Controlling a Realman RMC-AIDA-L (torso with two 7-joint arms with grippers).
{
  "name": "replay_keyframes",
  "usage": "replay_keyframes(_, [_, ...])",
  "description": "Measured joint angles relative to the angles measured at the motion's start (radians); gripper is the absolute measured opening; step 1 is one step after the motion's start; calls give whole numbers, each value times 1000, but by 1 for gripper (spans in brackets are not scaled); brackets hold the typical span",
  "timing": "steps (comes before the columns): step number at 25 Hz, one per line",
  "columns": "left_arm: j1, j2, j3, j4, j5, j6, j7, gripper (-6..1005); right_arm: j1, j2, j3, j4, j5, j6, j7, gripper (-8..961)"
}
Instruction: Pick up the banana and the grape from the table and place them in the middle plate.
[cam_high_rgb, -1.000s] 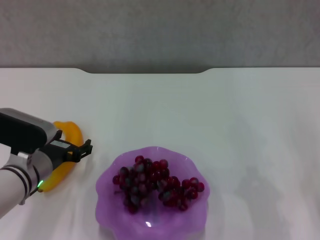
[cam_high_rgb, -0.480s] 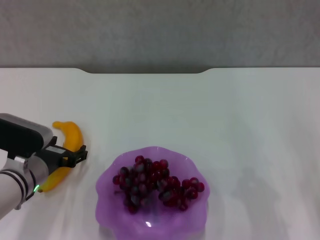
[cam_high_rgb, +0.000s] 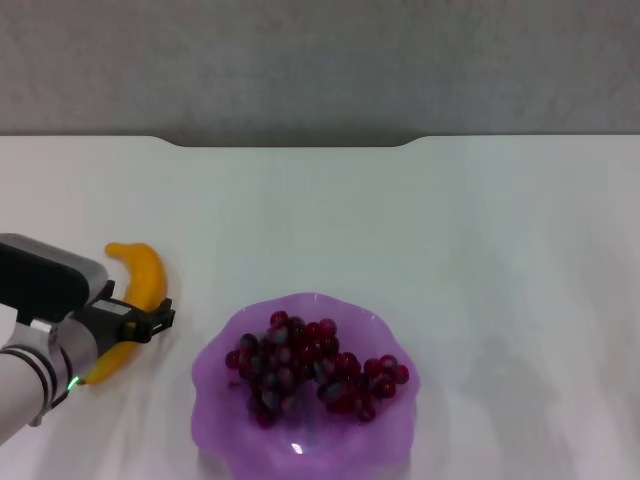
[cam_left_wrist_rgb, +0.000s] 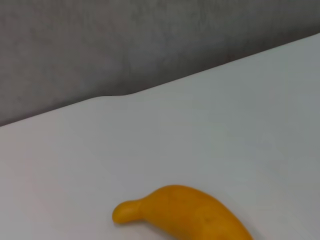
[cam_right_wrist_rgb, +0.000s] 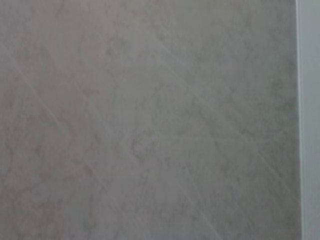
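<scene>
From the head view, the grape bunch already lies in the purple scalloped plate, while the banana rests on the white table, just left of the plate. The left gripper sits over the banana's middle; its fingers are apart, not closed on the fruit. The right gripper is out of sight.

The left wrist view shows the banana's glossy, smooth skin: probably light, firm, a bit slippery, best pinched across its thick middle.

The right wrist view shows grey wall and a white strip at the right edge.

left arm: low, near left | left end effector: pointing right | right arm: unseen
</scene>
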Motion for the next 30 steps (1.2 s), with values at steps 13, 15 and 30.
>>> replay_keyframes(13, [-2,-2,0,2,0,-8,0,863,0,0,0,0,0,-2,0,8])
replay_keyframes(15, [-4,-2,0,2,0,-13,-1,860,0,0,-1,0,0,-3,0,8])
replay_keyframes(30, [-12,-2,-3,14,0,-25,-2,524,0,2,-12,0,1,-28,-1,9])
